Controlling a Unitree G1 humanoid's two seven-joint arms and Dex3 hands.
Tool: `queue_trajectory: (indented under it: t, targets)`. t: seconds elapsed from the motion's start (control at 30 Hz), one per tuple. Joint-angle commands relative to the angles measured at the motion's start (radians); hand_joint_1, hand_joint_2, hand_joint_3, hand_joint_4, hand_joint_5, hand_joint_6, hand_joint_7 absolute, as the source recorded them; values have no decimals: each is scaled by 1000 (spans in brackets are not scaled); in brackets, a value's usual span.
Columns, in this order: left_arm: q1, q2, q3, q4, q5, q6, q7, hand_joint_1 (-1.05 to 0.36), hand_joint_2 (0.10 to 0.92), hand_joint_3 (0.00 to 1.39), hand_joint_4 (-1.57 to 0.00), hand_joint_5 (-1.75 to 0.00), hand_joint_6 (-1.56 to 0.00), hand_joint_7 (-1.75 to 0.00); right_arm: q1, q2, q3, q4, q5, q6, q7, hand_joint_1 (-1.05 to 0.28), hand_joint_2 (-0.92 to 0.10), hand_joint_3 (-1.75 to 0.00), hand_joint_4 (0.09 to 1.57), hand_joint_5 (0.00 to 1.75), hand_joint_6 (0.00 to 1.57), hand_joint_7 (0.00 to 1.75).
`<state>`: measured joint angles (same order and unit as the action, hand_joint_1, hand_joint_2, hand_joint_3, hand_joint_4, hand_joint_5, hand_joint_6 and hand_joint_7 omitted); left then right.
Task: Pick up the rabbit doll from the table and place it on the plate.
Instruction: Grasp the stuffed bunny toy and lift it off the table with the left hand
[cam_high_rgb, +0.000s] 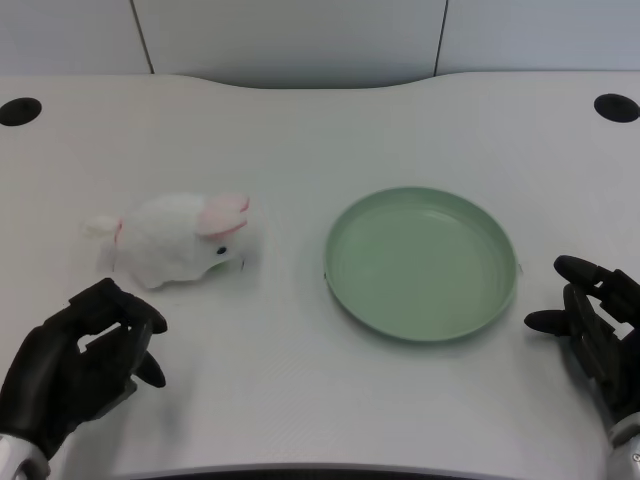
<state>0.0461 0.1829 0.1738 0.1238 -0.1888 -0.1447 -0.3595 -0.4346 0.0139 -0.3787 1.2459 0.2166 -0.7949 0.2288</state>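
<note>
While the rabbit doll (178, 240) lies on the worktop (300, 140) at the left, the left hand (75, 370) is in the air just nearer the robot than it, slightly to its left, and apart from it. The fingers (140, 325) are curled inward and hold nothing. The doll's long axis runs roughly left to right, with its tail end pointing left and its pink-eared head pointing right toward the green plate (421, 263), which sits bare, well apart from the doll on the right. The left hand is much the nearer one; the right hand (595, 320) waits beside the plate's far side. The reach will likely go forward and a little rightward, with the fingers opening across the doll's short width.
</note>
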Motion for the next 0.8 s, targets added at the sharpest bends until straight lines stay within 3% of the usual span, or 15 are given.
queue_trajectory:
  t: [0.03,0.1,0.13,0.17,0.23,0.37,0.43,0.47,0.57,0.67,0.8]
  targets:
    - [-6,36,-3,-34,24,-28,1,-620,921,655,-571,-1746,-547,-1354,-2,-6,-1,-6,1,-14,-11,-457,-921,-277,861,915,902,390]
    - [-34,58,-6,-79,19,-1,-6,-622,921,636,-584,-1662,-604,-1175,-5,0,-13,-3,20,-14,13,-447,-921,-276,879,920,903,388]
    - [-51,74,-11,-102,28,9,-11,-637,921,620,-595,-1600,-645,-1055,-5,1,-13,-4,20,-13,13,-437,-921,-278,892,924,902,384]
    - [-66,89,-16,-113,32,10,-21,-647,921,577,-586,-1465,-682,-871,-4,1,-13,-4,19,-13,12,-427,-921,-285,900,922,900,379]
    - [-86,118,-29,-122,57,6,-30,-640,921,543,-572,-1370,-702,-735,-3,0,-9,-6,12,-10,2,-423,-921,-292,907,920,901,375]
    - [-166,188,-57,-72,119,-61,-58,-625,921,383,-564,-961,-720,-281,-5,-2,-5,1,0,-17,-14,-439,-921,-292,912,922,918,374]
    - [-196,209,-68,-46,144,-98,-65,-622,921,354,-564,-891,-725,-197,-8,0,-7,4,3,-12,-15,-440,-921,-287,915,921,924,373]
    - [-214,224,-78,-38,170,-112,-62,-646,921,295,-532,-753,-677,-112,-11,2,-10,5,10,-5,-9,-432,-921,-286,926,929,922,368]
    - [-268,261,-106,-1,257,-176,-41,-687,921,215,-450,-585,-599,-24,-17,8,-22,7,26,-1,7,-413,-921,-279,940,939,921,362]
    - [-317,308,-141,45,380,-239,-9,-726,921,200,-364,-505,-529,-3,-18,9,-21,11,20,-1,1,-422,-921,-271,940,936,919,358]
    - [-365,348,-187,98,498,-269,21,-827,921,161,-188,-354,-355,0,-16,10,-27,10,24,3,8,-427,-921,-269,932,927,920,353]
